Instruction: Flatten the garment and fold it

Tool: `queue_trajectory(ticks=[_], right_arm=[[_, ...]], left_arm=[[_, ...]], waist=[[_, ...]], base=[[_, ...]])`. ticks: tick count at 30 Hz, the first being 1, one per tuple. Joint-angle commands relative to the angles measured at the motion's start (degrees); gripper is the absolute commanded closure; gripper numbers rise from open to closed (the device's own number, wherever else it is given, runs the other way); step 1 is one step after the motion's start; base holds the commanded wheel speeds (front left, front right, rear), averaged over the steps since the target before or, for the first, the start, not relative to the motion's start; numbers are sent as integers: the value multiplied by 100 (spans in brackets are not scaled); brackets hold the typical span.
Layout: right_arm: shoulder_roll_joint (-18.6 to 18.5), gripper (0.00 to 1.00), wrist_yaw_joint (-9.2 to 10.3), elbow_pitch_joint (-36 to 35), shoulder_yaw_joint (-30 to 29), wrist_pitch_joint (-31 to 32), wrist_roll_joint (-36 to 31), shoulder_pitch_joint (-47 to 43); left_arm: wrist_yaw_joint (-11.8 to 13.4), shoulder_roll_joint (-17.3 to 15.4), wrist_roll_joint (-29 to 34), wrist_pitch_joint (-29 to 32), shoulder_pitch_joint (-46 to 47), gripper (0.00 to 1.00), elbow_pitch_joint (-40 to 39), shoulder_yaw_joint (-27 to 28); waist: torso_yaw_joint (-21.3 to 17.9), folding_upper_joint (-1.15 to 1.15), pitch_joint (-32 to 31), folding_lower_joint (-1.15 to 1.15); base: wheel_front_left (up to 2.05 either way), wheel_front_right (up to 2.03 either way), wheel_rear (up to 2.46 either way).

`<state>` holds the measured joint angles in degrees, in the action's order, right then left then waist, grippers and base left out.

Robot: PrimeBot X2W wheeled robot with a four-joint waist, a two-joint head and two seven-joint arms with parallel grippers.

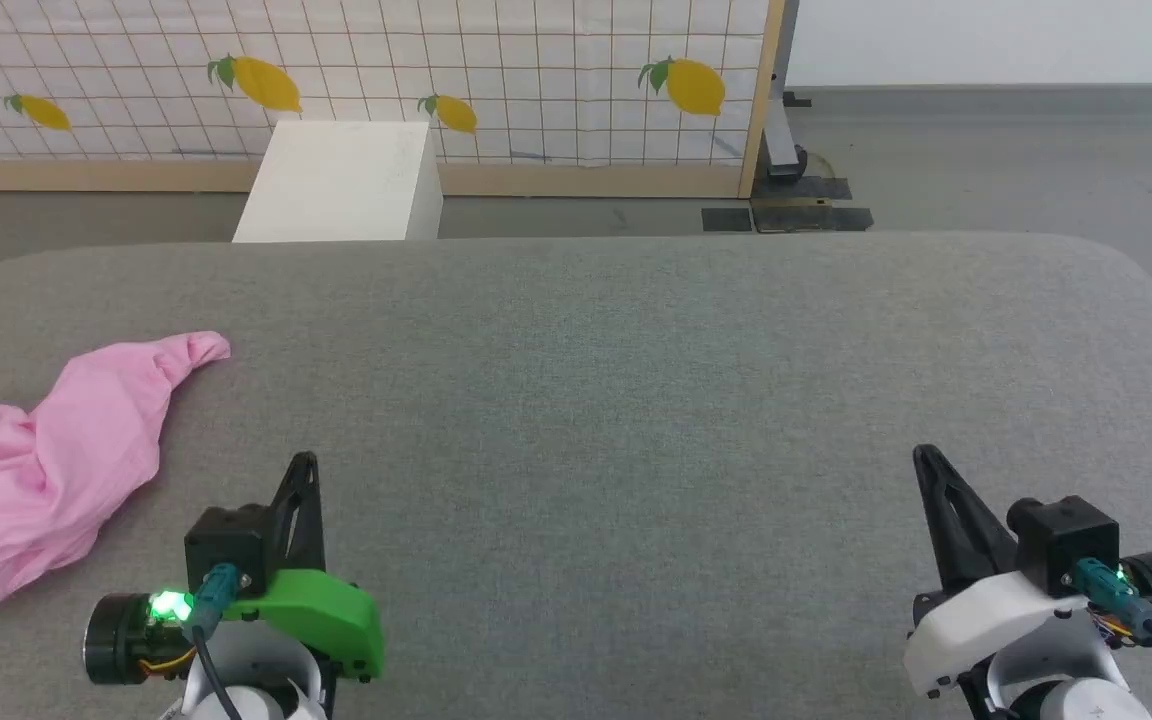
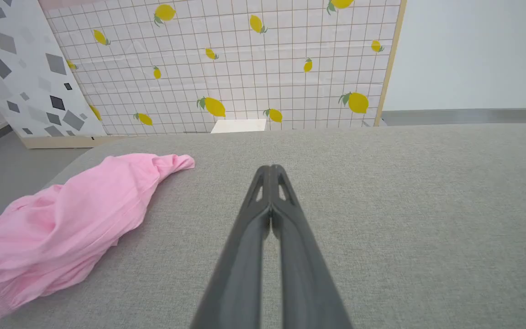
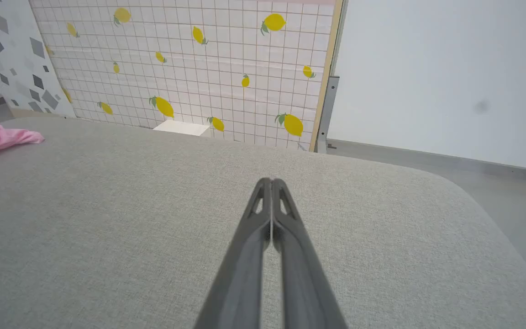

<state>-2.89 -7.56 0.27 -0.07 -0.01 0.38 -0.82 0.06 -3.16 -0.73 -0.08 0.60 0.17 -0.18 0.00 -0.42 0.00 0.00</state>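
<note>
Seen from the head, both claws sit at the near edge of the grey padded table (image 1: 636, 380). The left gripper (image 1: 306, 462) and the right gripper (image 1: 924, 455) each have their fingers pressed together on nothing. The garment (image 1: 46, 450) lies crumpled at the table's left edge, apart from both. The left wrist view adds a grey-speckled panel (image 2: 12, 68) beyond the table's far left corner, and shows puckered gathering along the garment's near end. The right wrist view has its narrow tip at the table's left. It is light pink, thin and wrinkled, bunched wide near the front and tapering to a twisted point farther back.
</note>
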Motion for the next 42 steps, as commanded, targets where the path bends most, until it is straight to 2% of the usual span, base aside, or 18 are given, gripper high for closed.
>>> queue_trajectory(ticks=[1,18,19,36,42], right_arm=[[2,100,8,-27,7,1,-38,82],[2,100,8,-27,7,1,-38,82],[0,0,0,0,1,0,0,0],[0,0,1,213,-13,-173,182,-31],[0,0,1,351,6,-293,252,-1]], left_arm=[[-6,28,73,8,-60,100,-17,18],[-6,28,73,8,-60,100,-17,18],[0,0,0,0,0,0,0,0],[-6,2,-79,-172,-9,0,141,-63],[0,2,-117,-291,-13,0,213,-45]], waist=[[0,42,0,0],[0,42,0,0],[0,0,0,0],[26,5,14,0],[201,8,23,0]], base=[[0,0,0],[0,0,0],[0,0,0],[0,0,0],[0,0,0]])
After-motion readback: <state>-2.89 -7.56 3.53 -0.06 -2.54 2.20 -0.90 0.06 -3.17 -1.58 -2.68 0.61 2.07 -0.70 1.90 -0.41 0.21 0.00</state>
